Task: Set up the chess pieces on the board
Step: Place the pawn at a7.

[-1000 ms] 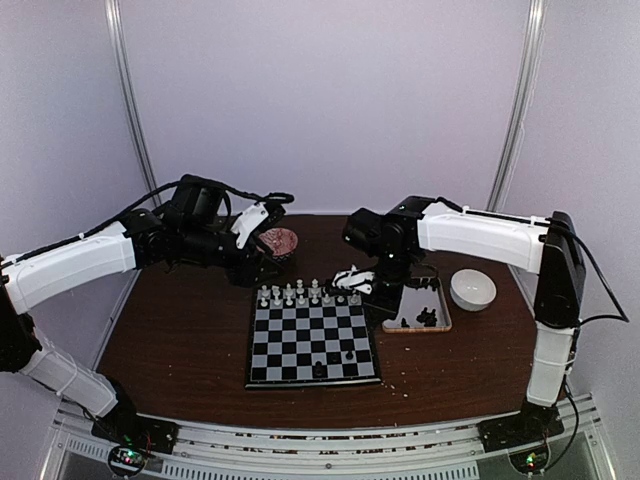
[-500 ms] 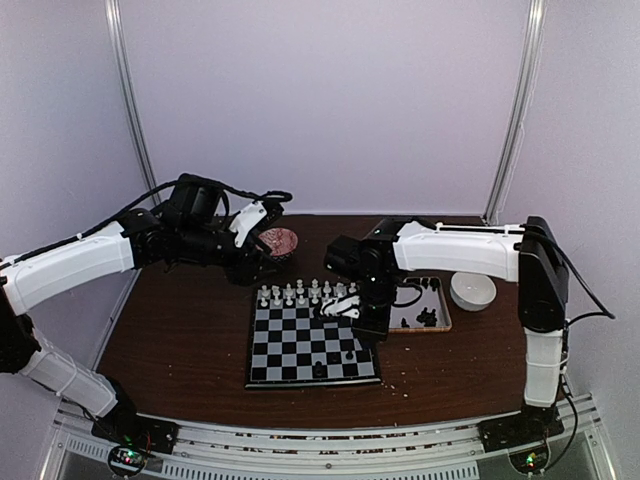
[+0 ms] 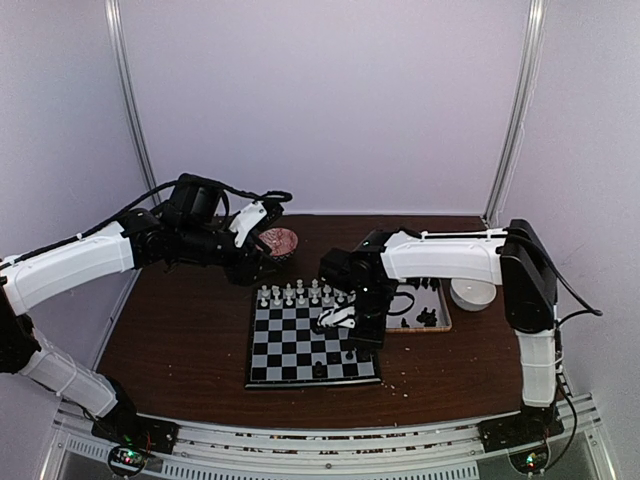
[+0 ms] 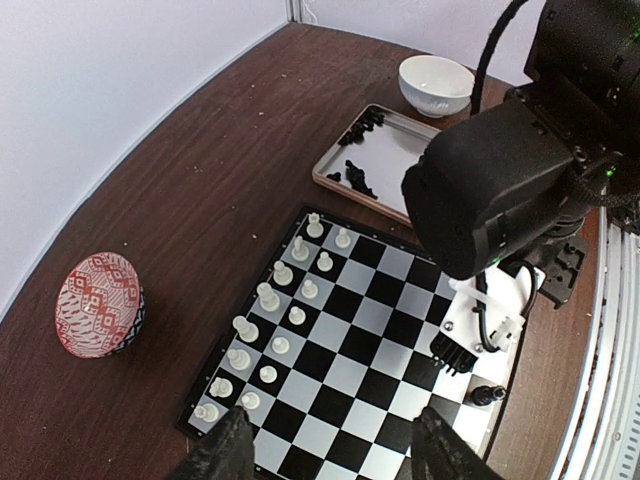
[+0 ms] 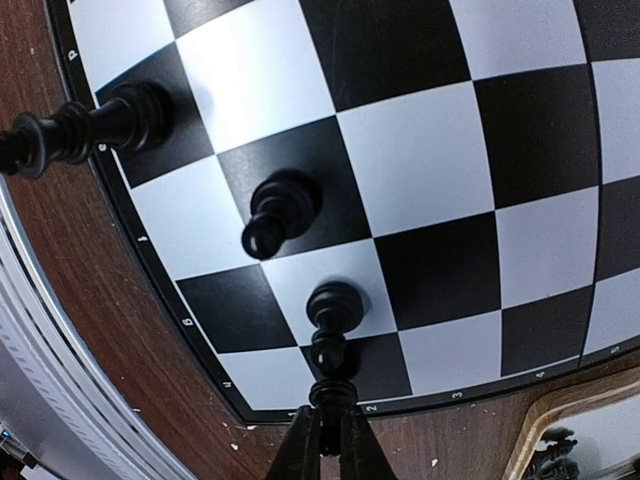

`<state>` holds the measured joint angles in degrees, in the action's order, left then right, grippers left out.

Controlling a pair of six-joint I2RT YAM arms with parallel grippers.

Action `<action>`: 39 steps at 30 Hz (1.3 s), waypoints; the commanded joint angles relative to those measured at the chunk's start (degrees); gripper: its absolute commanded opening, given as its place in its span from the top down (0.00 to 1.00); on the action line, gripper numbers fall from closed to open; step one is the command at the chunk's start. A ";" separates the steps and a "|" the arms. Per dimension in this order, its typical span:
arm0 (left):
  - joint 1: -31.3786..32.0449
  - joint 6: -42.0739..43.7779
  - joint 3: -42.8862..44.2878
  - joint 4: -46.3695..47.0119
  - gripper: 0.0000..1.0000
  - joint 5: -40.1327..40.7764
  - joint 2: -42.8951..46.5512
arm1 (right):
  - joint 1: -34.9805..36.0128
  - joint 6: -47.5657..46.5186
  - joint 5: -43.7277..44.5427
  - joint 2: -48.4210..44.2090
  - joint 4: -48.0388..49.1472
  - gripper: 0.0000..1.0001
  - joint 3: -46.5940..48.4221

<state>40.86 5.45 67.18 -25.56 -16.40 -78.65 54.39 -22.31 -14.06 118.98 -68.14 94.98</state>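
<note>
The board [image 3: 300, 345] lies mid-table, with white chess pieces [image 3: 305, 293] in two rows along its far edge. My right gripper [image 5: 325, 440] is shut on a black piece [image 5: 330, 392] and hangs low over the board's near right corner [image 5: 420, 170]. Right beside the held piece a black pawn [image 5: 333, 303] stands on a light square. Two more black pieces [image 5: 282, 208] stand beside it. My left gripper [image 4: 330, 455] is open and holds nothing. It hovers above the board's far left corner, over the white rows [image 4: 268, 297].
A wooden-rimmed tray [image 3: 440, 325] holding several black pieces sits right of the board. A white bowl [image 3: 472, 290] stands beyond the tray. A red patterned bowl [image 3: 278, 241] sits behind the board near my left wrist. Pale crumbs dot the brown table.
My right arm has come down and slightly nearer, over the board's right side, carrying the black piece. The left arm has not moved.
</note>
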 commanded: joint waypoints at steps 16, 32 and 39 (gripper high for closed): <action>-0.43 -0.44 0.76 0.95 0.45 0.01 0.77 | 0.30 0.67 1.97 2.26 1.81 0.88 0.91; -0.41 -0.49 0.76 0.95 0.45 -0.19 0.41 | 0.36 0.79 1.75 3.76 1.17 0.89 3.10; -0.43 -0.53 0.76 0.95 0.45 -0.29 0.34 | 0.30 0.56 2.09 3.68 0.88 0.87 2.28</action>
<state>40.86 5.45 67.18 -25.56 -16.45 -78.65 54.39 -22.11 -13.21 121.64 -67.24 97.21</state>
